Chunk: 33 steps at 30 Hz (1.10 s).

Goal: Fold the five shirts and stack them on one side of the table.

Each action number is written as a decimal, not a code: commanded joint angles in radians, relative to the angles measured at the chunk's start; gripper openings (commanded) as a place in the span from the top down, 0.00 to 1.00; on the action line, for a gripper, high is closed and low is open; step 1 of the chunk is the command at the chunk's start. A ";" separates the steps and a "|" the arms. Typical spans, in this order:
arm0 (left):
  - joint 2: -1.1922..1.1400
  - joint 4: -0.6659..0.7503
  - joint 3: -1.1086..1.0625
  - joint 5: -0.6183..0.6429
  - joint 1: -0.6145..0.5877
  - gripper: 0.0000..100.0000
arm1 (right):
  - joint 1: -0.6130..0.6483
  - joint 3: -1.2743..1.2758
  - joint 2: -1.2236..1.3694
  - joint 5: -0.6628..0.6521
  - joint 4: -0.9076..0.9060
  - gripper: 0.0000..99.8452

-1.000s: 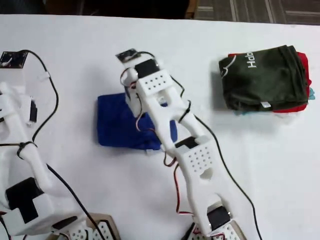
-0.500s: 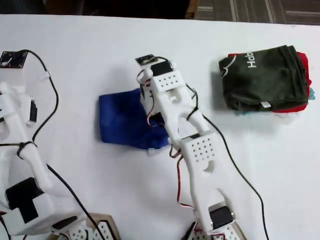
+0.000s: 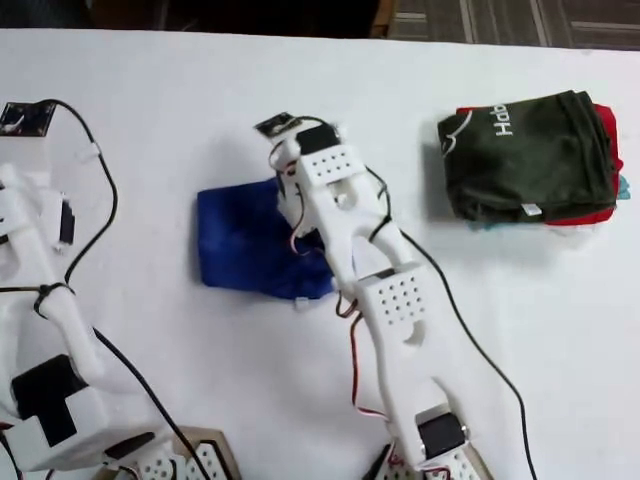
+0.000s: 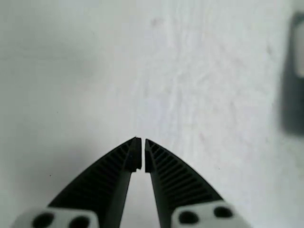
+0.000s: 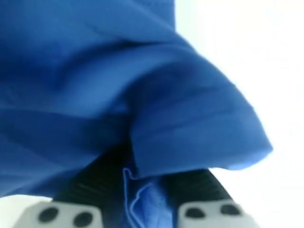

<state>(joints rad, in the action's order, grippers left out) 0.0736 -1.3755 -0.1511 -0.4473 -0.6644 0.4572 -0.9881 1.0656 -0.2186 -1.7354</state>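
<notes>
Over on the left, the left arm (image 3: 40, 300) sits folded back on itself near the table's edge, a black cable (image 3: 105, 190) looping past it. The left gripper (image 4: 140, 154) has its two ribbed fingers drawn together with only a hairline slit between the tips. Nothing is held, and bare white table (image 3: 150, 120) lies under it. A blurred dark shape (image 4: 294, 71) lies off to one side of it, too soft to identify.

Moving right, the blue shirt (image 3: 245, 240) lies roughly folded on the white surface. Most of it spreads out to the left of the right gripper (image 5: 137, 185), which is clamped on a fold of the cloth, blue fabric bunched between the fingers and draped over them. The right arm (image 3: 390, 300) stretches out from the near edge across the shirt's right part.

Well to the right of that gripper sits the stack of folded shirts (image 3: 525, 155), a dark green shirt (image 3: 530, 140) on top, with red and a sliver of teal showing beneath. Beyond the table's far edge the room is dim, with tiled floor (image 3: 500, 20) at the far right.

Compared with a second ago, the right arm's wrist has swung rightward toward the stack, and the shirt's right edge has pulled in and bunched up. The left arm and the stack sit as they did.
</notes>
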 commanded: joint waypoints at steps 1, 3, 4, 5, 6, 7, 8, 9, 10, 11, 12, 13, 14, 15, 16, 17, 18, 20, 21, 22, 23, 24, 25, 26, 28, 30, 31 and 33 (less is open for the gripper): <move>0.051 0.015 0.031 -0.002 -0.011 0.95 | -0.067 -0.011 -0.085 -0.008 -0.027 0.98; 0.051 0.015 0.031 -0.002 -0.009 0.95 | -0.117 -0.021 -0.168 -0.009 -0.028 0.98; 0.051 0.017 0.031 -0.002 -0.009 0.95 | -0.139 -0.023 -0.217 -0.025 -0.028 0.98; 0.051 0.017 0.031 -0.002 -0.009 0.95 | -0.156 -0.020 -0.268 -0.066 -0.028 0.98; 0.051 0.017 0.031 -0.002 -0.009 0.95 | -0.171 -0.014 -0.320 -0.124 -0.028 0.98; 0.051 0.021 0.031 -0.002 -0.008 0.95 | -0.186 -0.011 -0.366 -0.175 -0.028 0.98; 0.051 0.028 0.031 0.000 -0.008 0.95 | -0.205 -0.011 -0.410 -0.215 -0.031 0.98; 0.051 0.031 0.031 0.000 -0.008 0.95 | -0.223 -0.011 -0.453 -0.241 -0.031 0.98; 0.051 0.037 0.031 0.000 -0.008 0.95 | -0.243 -0.011 -0.492 -0.256 -0.031 0.98; 0.051 0.040 0.031 0.000 -0.008 0.95 | -0.263 -0.011 -0.527 -0.265 -0.031 0.98; 0.051 0.043 0.031 0.000 -0.006 0.95 | -0.280 -0.011 -0.558 -0.272 -0.031 0.98; 0.051 0.044 0.031 0.000 -0.006 0.95 | -0.302 -0.011 -0.585 -0.272 -0.031 0.98; 0.051 0.044 0.031 0.000 -0.006 0.95 | -0.320 -0.011 -0.608 -0.272 -0.031 0.98; 0.051 0.044 0.031 0.000 -0.005 0.95 | -0.340 -0.011 -0.627 -0.273 -0.031 0.98; 0.051 0.044 0.031 0.000 -0.005 0.95 | -0.364 -0.011 -0.642 -0.279 -0.031 0.98; 0.051 0.044 0.031 0.000 -0.005 0.95 | -0.387 -0.011 -0.654 -0.299 -0.031 0.98; 0.051 0.044 0.031 0.000 -0.005 0.95 | -0.410 -0.011 -0.665 -0.322 -0.031 0.98; 0.051 0.044 0.031 0.000 -0.005 0.95 | -0.460 -0.011 -0.676 -0.359 -0.031 0.98; 0.051 0.044 0.031 0.000 -0.005 0.95 | -0.481 -0.011 -0.676 -0.373 -0.031 0.98; 0.051 0.044 0.031 0.000 -0.005 0.95 | -0.506 -0.011 -0.676 -0.390 -0.031 0.98; 0.051 0.044 0.031 0.000 -0.005 0.95 | -0.527 -0.011 -0.674 -0.410 -0.031 0.98; 0.051 0.044 0.031 0.000 -0.005 0.95 | -0.550 -0.015 -0.674 -0.430 -0.031 0.98; 0.051 0.044 0.031 0.000 -0.005 0.95 | -0.573 -0.020 -0.673 -0.446 -0.031 0.98; 0.051 0.044 0.031 0.000 -0.005 0.95 | -0.598 -0.021 -0.673 -0.468 -0.028 0.98; 0.049 0.044 0.031 0.000 -0.005 0.95 | -0.638 -0.020 -0.670 -0.509 -0.027 0.98; 0.049 0.044 0.031 0.000 -0.005 0.95 | -0.674 -0.021 -0.648 -0.562 -0.025 0.98; 0.049 0.044 0.031 0.000 -0.005 0.95 | -0.691 -0.021 -0.630 -0.597 -0.022 0.98; 0.049 0.044 0.031 0.000 -0.005 0.95 | -0.731 -0.023 -0.595 -0.660 0.018 0.98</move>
<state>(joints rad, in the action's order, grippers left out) 0.0736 -1.3464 -0.1511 -0.4488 -0.6644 -0.2194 -0.9820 0.4703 -0.8002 -1.7461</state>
